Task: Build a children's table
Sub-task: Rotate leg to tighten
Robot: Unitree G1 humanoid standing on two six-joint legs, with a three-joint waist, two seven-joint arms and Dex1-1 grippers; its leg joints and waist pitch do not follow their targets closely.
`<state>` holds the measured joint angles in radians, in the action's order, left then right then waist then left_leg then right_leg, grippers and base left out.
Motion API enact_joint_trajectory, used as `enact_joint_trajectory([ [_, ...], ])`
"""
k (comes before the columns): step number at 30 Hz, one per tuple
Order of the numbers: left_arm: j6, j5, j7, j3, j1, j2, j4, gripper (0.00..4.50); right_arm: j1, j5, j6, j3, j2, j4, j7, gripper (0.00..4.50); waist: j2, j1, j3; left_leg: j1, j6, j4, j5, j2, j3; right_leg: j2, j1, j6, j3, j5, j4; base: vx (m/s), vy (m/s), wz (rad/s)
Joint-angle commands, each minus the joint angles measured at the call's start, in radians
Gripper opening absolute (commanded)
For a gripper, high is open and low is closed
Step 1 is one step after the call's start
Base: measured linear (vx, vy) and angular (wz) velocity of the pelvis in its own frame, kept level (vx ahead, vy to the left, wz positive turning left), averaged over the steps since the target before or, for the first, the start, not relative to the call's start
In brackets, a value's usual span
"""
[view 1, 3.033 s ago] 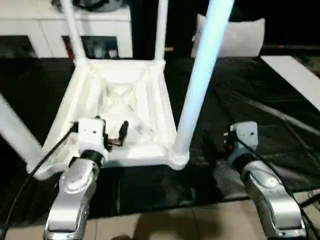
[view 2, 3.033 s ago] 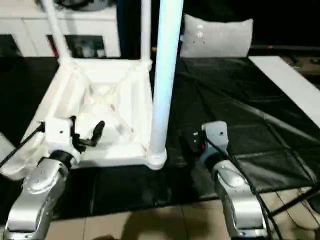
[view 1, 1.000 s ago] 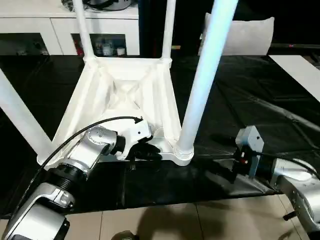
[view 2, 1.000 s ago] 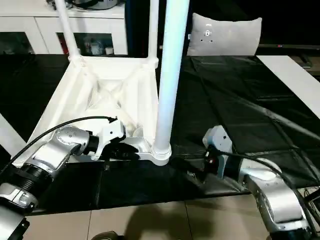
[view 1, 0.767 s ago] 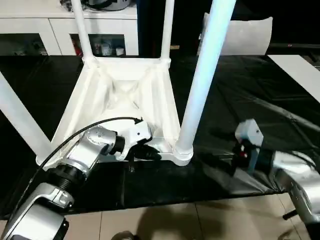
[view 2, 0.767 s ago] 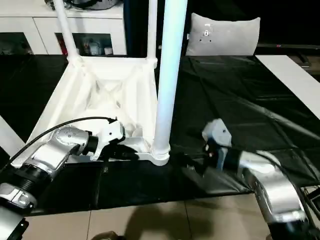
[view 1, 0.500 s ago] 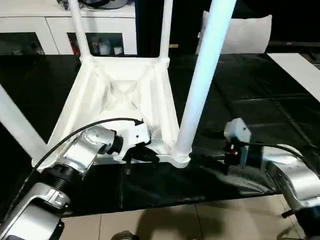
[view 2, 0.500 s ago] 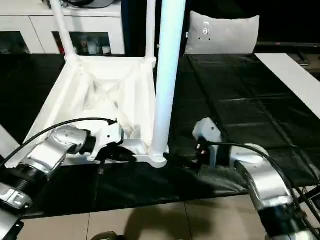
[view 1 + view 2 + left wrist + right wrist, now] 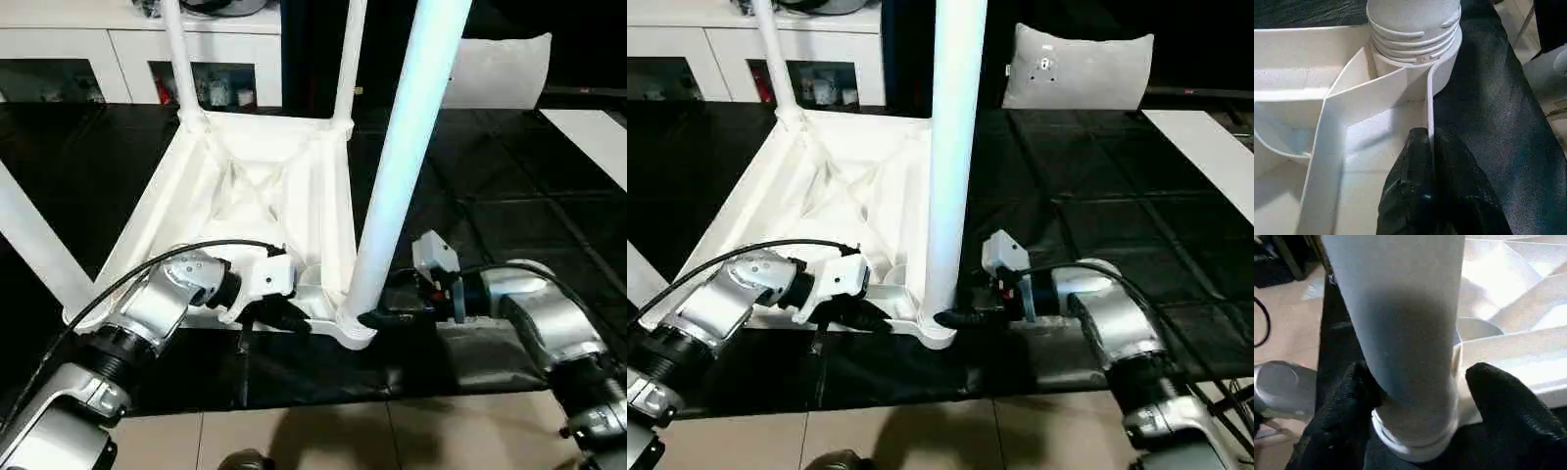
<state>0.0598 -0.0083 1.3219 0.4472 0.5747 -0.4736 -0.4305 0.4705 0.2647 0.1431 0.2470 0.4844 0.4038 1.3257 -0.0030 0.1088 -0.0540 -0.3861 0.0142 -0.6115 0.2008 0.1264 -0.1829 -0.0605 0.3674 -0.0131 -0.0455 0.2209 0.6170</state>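
Table (image 9: 250, 186) of white plastic lies upside down on a black mat (image 9: 509, 206), its ribbed underside facing up. Four legs stand in the corner sockets: two thin-looking ones at the far corners, one at the near left that leans outward toward the picture edge, and the near right leg (image 9: 407, 157), which rises straight up close to the camera. So the assembly looks almost complete. In the left wrist view some thread rings are visible above the near right socket (image 9: 1413, 36), so I judge that this leg is not yet screwed fully down, and tightening it is probably what is left, then turning the table onto its feet.

The left gripper (image 9: 284, 315) reaches in from the near side, with the forearm low and almost level. Its two black fingers are pressed together on the thin near wall of the tabletop, just beside the socket, which holds the table steady. The right gripper (image 9: 955, 318) comes from the right side, also low and level, with the wrist turned sideways. Its fingers (image 9: 1498, 387) stand on both sides of the leg's base, just above the socket; whether they already press on the leg I cannot tell.

Behind the table stand a white cabinet (image 9: 108, 49) and a grey pillow (image 9: 1078, 69).
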Motion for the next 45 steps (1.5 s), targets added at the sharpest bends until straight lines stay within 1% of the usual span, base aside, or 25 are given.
enact_joint_trajectory([
  [1,-0.012,0.014,0.026,0.037,0.002,0.015,0.014,0.0,0.02,0.009,0.001,0.002,0.002,0.004,0.012,2.8,0.001,0.002,0.063,0.032,0.053,0.081,0.13,0.123,0.043,-0.119,-0.027,-0.31,0.049,-0.007,-0.05,0.0,0.0,0.0],
  [11,0.0,0.017,0.024,0.03,0.006,0.016,-0.003,0.0,0.026,0.028,0.007,0.007,-0.015,0.037,0.074,2.02,0.0,0.006,0.063,0.031,0.039,0.084,0.15,0.123,0.043,-0.12,-0.026,-0.311,0.049,0.014,-0.051,0.0,0.0,0.0],
  [14,0.012,0.016,0.021,0.022,0.006,0.021,-0.007,0.0,0.028,0.031,0.013,-0.001,-0.023,0.046,0.085,1.99,0.001,0.007,0.063,0.031,0.038,0.083,0.149,0.123,0.042,-0.121,-0.026,-0.31,0.049,0.021,-0.052,0.0,0.0,0.0],
  [17,0.047,-0.021,-0.018,-0.017,-0.013,0.044,0.004,0.0,-0.006,0.048,0.018,-0.02,-0.041,0.015,0.049,1.98,0.0,0.006,0.062,0.031,0.034,0.085,0.156,0.124,0.042,-0.122,-0.026,-0.309,0.05,0.027,-0.053,0.0,0.0,0.0],
  [18,0.067,-0.024,-0.04,-0.027,-0.016,0.052,0.007,0.0,-0.016,0.053,0.022,-0.026,-0.047,0.003,0.031,1.98,0.0,0.006,0.062,0.03,0.032,0.085,0.16,0.124,0.043,-0.122,-0.026,-0.309,0.05,0.033,-0.053,0.0,0.0,0.0],
  [20,0.14,-0.029,-0.111,-0.053,-0.022,0.076,0.02,0.0,-0.048,0.051,0.046,-0.043,-0.069,-0.031,-0.052,1.98,0.0,0.006,0.059,0.036,0.02,0.09,0.187,0.126,0.043,-0.122,-0.021,-0.303,0.053,0.071,-0.058,0.0,0.0,0.0],
  [21,0.14,-0.029,-0.111,-0.053,-0.022,0.076,0.02,0.0,-0.048,0.051,0.046,-0.043,-0.069,-0.031,-0.052,1.98,-0.001,0.006,0.059,0.036,0.017,0.091,0.193,0.124,0.044,-0.122,-0.022,-0.3,0.052,0.084,-0.06,0.0,0.0,0.0],
  [22,0.177,-0.027,-0.146,-0.062,-0.021,0.089,0.031,0.0,-0.057,0.026,0.063,-0.047,-0.092,-0.036,-0.135,1.97,-0.001,0.002,0.056,0.032,0.008,0.093,0.213,0.122,0.045,-0.125,-0.024,-0.292,0.053,0.132,-0.065,0.0,0.0,0.0],
  [23,0.231,-0.018,-0.211,-0.078,-0.016,0.116,0.042,0.0,-0.058,-0.021,0.096,-0.06,-0.144,-0.025,-0.293,1.97,0.006,-0.002,0.053,0.034,-0.015,0.097,0.236,0.124,0.046,-0.124,-0.019,-0.28,0.057,0.165,-0.068,0.0,0.0,0.0],
  [24,0.231,-0.018,-0.211,-0.078,-0.016,0.116,0.042,0.0,-0.058,-0.021,0.096,-0.06,-0.144,-0.025,-0.293,1.97,0.004,-0.008,0.051,0.031,-0.026,0.1,0.247,0.122,0.049,-0.122,-0.019,-0.277,0.057,0.182,-0.068,0.0,0.0,0.0],
  [25,0.262,-0.006,-0.265,-0.088,-0.009,0.142,0.04,0.0,-0.053,-0.047,0.121,-0.069,-0.177,-0.017,-0.386,1.96,0.003,-0.021,0.051,0.023,-0.047,0.106,0.267,0.12,0.056,-0.125,-0.028,-0.259,0.053,0.232,-0.07,0.0,0.0,0.0],
  [26,0.278,0.001,-0.294,-0.092,-0.005,0.158,0.039,0.0,-0.052,-0.061,0.136,-0.073,-0.194,-0.017,-0.431,1.96,0.001,-0.031,0.051,0.023,-0.063,0.106,0.291,0.119,0.058,-0.127,-0.027,-0.238,0.051,0.278,-0.076,0.0,0.0,0.0],
  [27,0.319,0.016,-0.372,-0.106,0.01,0.211,0.032,0.0,-0.04,-0.09,0.188,-0.092,-0.245,-0.015,-0.552,1.95,0.005,-0.034,0.049,0.026,-0.071,0.106,0.303,0.118,0.057,-0.125,-0.023,-0.23,0.053,0.297,-0.078,0.0,0.0,0.0],
  [28,0.326,0.019,-0.388,-0.109,0.013,0.223,0.03,0.0,-0.037,-0.095,0.2,-0.097,-0.256,-0.015,-0.577,1.94,0.003,-0.043,0.045,0.032,-0.083,0.106,0.335,0.116,0.055,-0.123,-0.014,-0.224,0.056,0.332,-0.085,0.0,0.0,0.0],
  [29,0.341,0.029,-0.446,-0.116,0.027,0.265,0.02,0.0,-0.024,-0.116,0.223,-0.112,-0.297,-0.009,-0.667,1.94,0.005,-0.048,0.046,0.036,-0.087,0.102,0.359,0.113,0.059,-0.128,-0.013,-0.211,0.057,0.384,-0.091,0.0,0.0,0.0],
  [30,0.343,0.035,-0.482,-0.122,0.034,0.287,0.01,0.0,-0.018,-0.125,0.226,-0.12,-0.316,-0.005,-0.712,1.94,0.005,-0.052,0.045,0.036,-0.085,0.1,0.363,0.114,0.058,-0.128,-0.009,-0.201,0.06,0.401,-0.097,0.0,0.0,0.0],
  [32,0.311,0.046,-0.568,-0.131,0.05,0.338,-0.021,0.0,-0.006,-0.136,0.241,-0.14,-0.362,0.006,-0.819,1.94,0.004,-0.053,0.047,0.039,-0.08,0.102,0.356,0.113,0.056,-0.123,-0.006,-0.193,0.061,0.379,-0.1,0.0,0.0,0.0],
  [33,0.311,0.046,-0.568,-0.131,0.05,0.338,-0.021,0.0,-0.006,-0.136,0.241,-0.14,-0.362,0.006,-0.819,1.94,0.003,-0.054,0.05,0.037,-0.074,0.102,0.328,0.114,0.054,-0.122,-0.009,-0.202,0.062,0.324,-0.096,0.0,0.0,0.0],
  [34,0.29,0.052,-0.597,-0.132,0.056,0.355,-0.035,0.0,-0.002,-0.132,0.246,-0.15,-0.379,0.011,-0.85,1.94,0.001,-0.052,0.051,0.036,-0.067,0.102,0.313,0.114,0.053,-0.121,-0.011,-0.204,0.061,0.299,-0.095,0.0,0.0,0.0],
  [35,0.281,0.061,-0.609,-0.124,0.058,0.365,-0.039,0.0,0.001,-0.138,0.244,-0.153,-0.39,0.01,-0.873,1.94,0.002,-0.051,0.051,0.035,-0.059,0.101,0.296,0.113,0.049,-0.119,-0.012,-0.206,0.062,0.275,-0.095,0.0,0.0,0.0],
  [36,0.284,0.071,-0.612,-0.115,0.059,0.366,-0.038,0.0,0.001,-0.135,0.225,-0.155,-0.395,0.011,-0.87,2.28,0.002,-0.047,0.054,0.032,-0.039,0.1,0.248,0.113,0.046,-0.12,-0.018,-0.214,0.062,0.207,-0.089,0.0,0.0,0.0],
  [38,0.303,0.089,-0.601,-0.102,0.053,0.358,-0.024,0.0,-0.009,-0.123,0.188,-0.167,-0.398,-0.006,-0.859,2.63,0.002,-0.043,0.056,0.031,-0.02,0.098,0.212,0.114,0.043,-0.119,-0.021,-0.22,0.06,0.155,-0.085,0.0,0.0,0.0],
  [39,0.309,0.095,-0.594,-0.1,0.048,0.35,-0.016,0.0,-0.016,-0.114,0.174,-0.171,-0.392,-0.015,-0.839,2.65,0.005,-0.039,0.058,0.03,-0.01,0.096,0.185,0.113,0.041,-0.12,-0.022,-0.228,0.06,0.116,-0.081,0.0,0.0,0.0],
  [42,0.313,0.108,-0.579,-0.094,0.037,0.327,-0.004,0.0,-0.032,-0.118,0.157,-0.169,-0.368,-0.04,-0.8,2.91,0.006,-0.034,0.061,0.028,0.013,0.093,0.147,0.114,0.04,-0.117,-0.026,-0.24,0.057,0.042,-0.074,0.0,0.0,0.0],
  [45,0.212,0.142,-0.533,-0.06,0.031,0.259,-0.024,0.0,-0.042,-0.105,0.112,-0.193,-0.304,-0.048,-0.729,3.09,0.017,-0.025,0.068,0.023,0.039,0.086,0.099,0.114,0.041,-0.117,-0.028,-0.25,0.054,-0.049,-0.064,0.0,0.0,0.0],
])
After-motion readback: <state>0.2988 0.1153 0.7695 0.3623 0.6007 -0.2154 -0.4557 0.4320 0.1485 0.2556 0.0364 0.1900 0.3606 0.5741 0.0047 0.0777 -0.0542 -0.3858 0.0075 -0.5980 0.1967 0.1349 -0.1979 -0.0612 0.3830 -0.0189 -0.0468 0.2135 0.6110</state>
